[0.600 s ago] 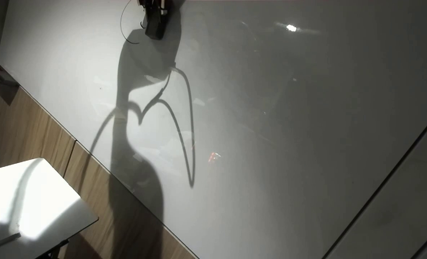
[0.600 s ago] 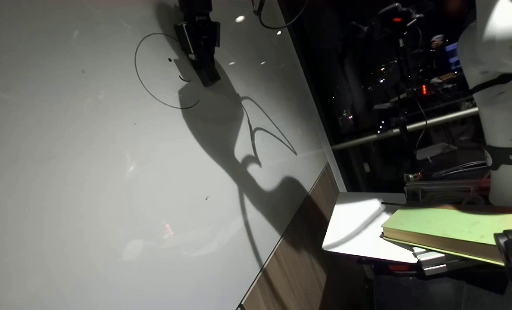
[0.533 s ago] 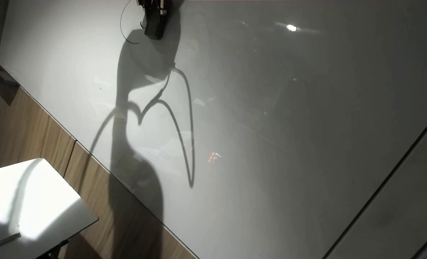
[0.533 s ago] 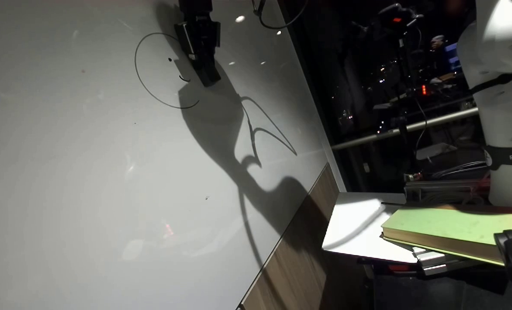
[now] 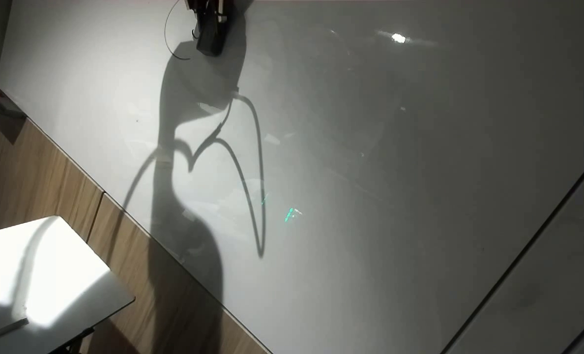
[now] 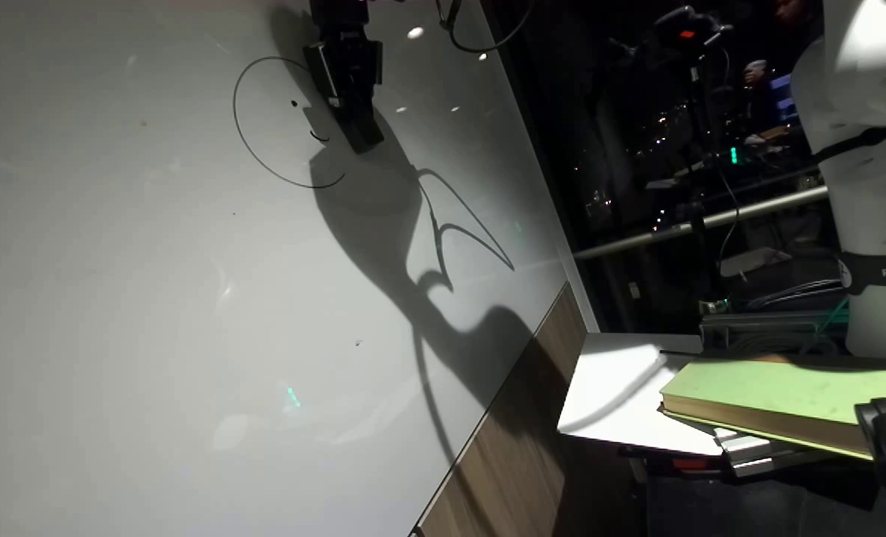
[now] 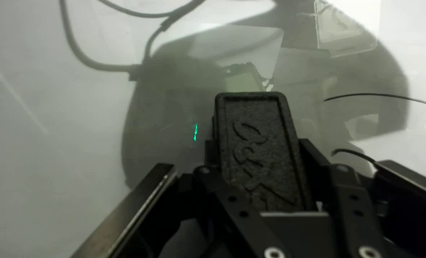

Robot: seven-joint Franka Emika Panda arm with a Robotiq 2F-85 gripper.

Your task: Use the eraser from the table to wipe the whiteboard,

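Grasping the dark grey oblong eraser (image 7: 256, 125) by its long sides, your black two-fingered gripper (image 7: 259, 154) hangs at the large glossy grey-white whiteboard (image 6: 115, 298); you cannot tell whether eraser and whiteboard touch. Just beside your gripper is the thin black circle-face doodle (image 6: 294, 104); well below, the white rectangular-topped table (image 5: 66, 275).

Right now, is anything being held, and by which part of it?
The eraser, held by the gripper across its two long sides, one end sticking out beyond the grip.
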